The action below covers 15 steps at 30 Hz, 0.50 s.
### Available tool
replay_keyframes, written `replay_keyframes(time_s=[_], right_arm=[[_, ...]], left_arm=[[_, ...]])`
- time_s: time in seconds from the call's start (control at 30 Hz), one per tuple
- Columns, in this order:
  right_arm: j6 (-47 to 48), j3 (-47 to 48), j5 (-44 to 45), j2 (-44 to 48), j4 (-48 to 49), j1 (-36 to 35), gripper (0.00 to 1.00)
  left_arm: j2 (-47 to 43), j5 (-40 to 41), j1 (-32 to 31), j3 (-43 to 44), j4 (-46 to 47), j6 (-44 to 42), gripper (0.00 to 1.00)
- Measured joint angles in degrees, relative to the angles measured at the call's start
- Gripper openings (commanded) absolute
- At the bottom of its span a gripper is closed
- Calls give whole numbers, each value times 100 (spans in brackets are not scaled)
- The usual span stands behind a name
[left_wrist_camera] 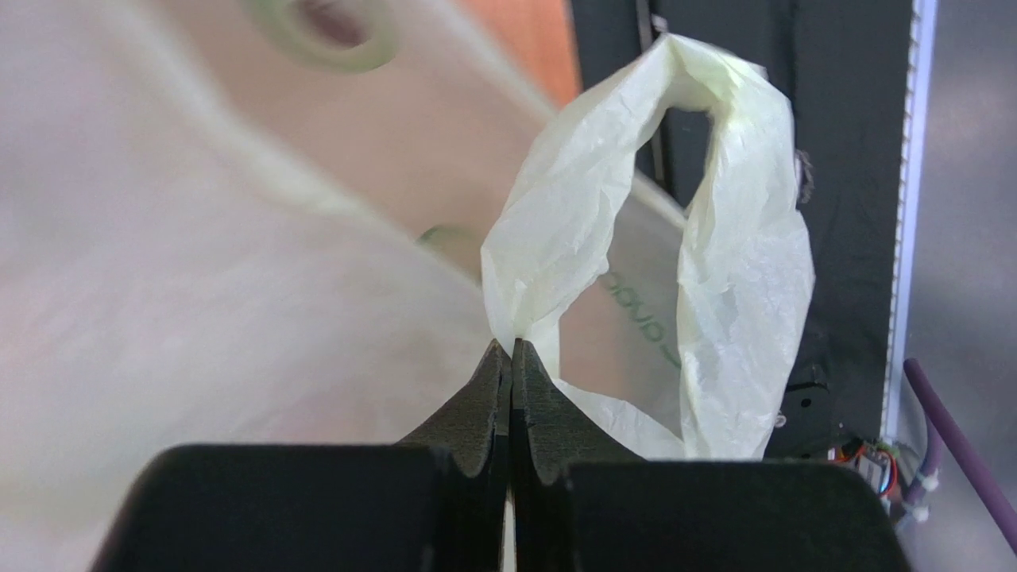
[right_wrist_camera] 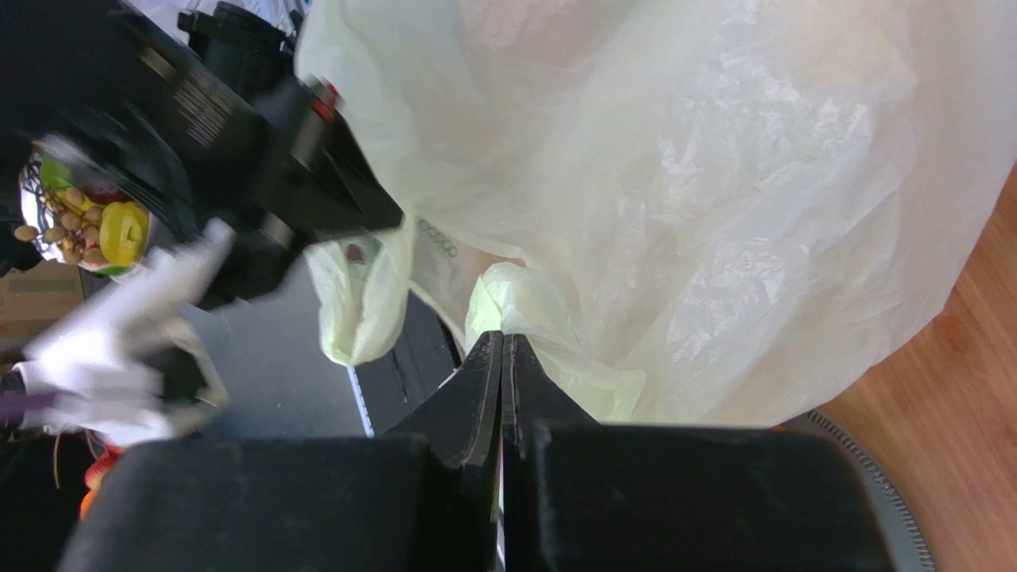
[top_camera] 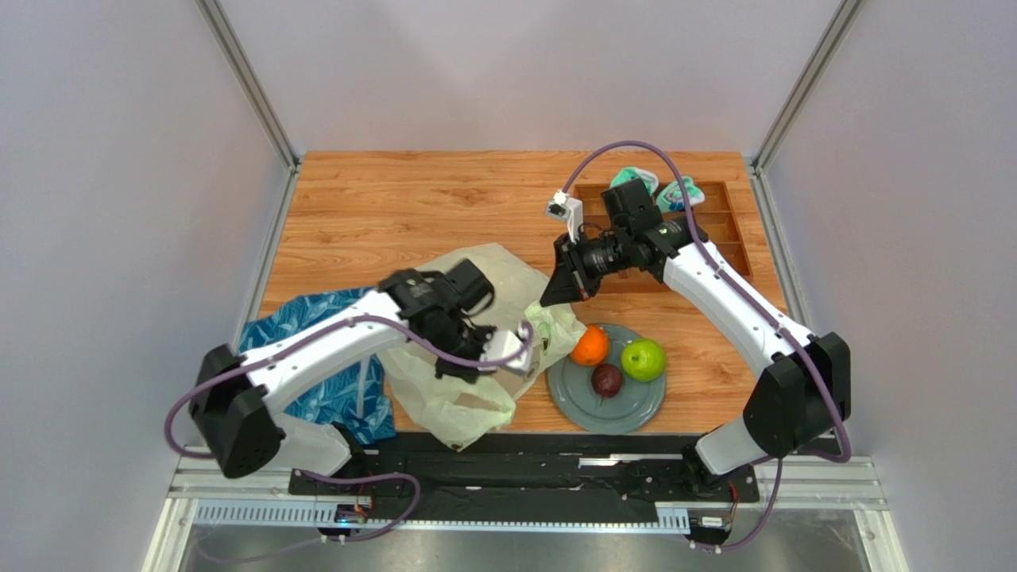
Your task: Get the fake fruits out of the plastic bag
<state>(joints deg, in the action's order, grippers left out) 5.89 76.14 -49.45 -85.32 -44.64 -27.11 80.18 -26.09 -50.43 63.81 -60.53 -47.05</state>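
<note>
Near edge of the bench, middle: bag (top_camera: 478, 346), just beside the plate (top_camera: 573, 411). Left gripper (left_wrist_camera: 511, 355) is clenched on a loop handle (left_wrist_camera: 740, 250). Right gripper (right_wrist_camera: 501, 348) is clenched on bunched film at the bag's mouth. I read this as a two-point hold to spread the mouth. Orange (top_camera: 589, 347), green apple (top_camera: 642, 359) and dark fruit (top_camera: 608, 380) sit on the plate. I can't see what's left inside.

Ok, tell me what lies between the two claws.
The plastic bag: a short bunch of its pale green film runs from the left claw to the right claw, both shut on it. The top view shows it.
</note>
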Motion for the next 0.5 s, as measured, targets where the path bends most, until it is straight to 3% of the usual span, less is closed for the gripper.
replay_keyframes(time_s=[0.13, 0.23, 0.27, 0.37, 0.47, 0.5], right_arm=[[199, 81, 286, -105, -74, 22, 0], [369, 72, 623, -105, -155, 22, 4], [411, 72, 763, -105, -188, 22, 17], [557, 74, 1178, -33, -280, 4, 43], [820, 262, 1493, 188, -404, -90, 59], [896, 317, 1513, 308, -356, -153, 59]], left_arm=[[-1196, 50, 907, 387, -125, 293, 0], [-2599, 90, 1069, 420, 13, 544, 0], [-2959, 85, 1060, 396, 48, 638, 0], [-3773, 114, 1021, 262, 131, 916, 0], [-3871, 199, 1071, 26, 216, 1121, 0], [-3825, 227, 1126, -66, 240, 1182, 0]])
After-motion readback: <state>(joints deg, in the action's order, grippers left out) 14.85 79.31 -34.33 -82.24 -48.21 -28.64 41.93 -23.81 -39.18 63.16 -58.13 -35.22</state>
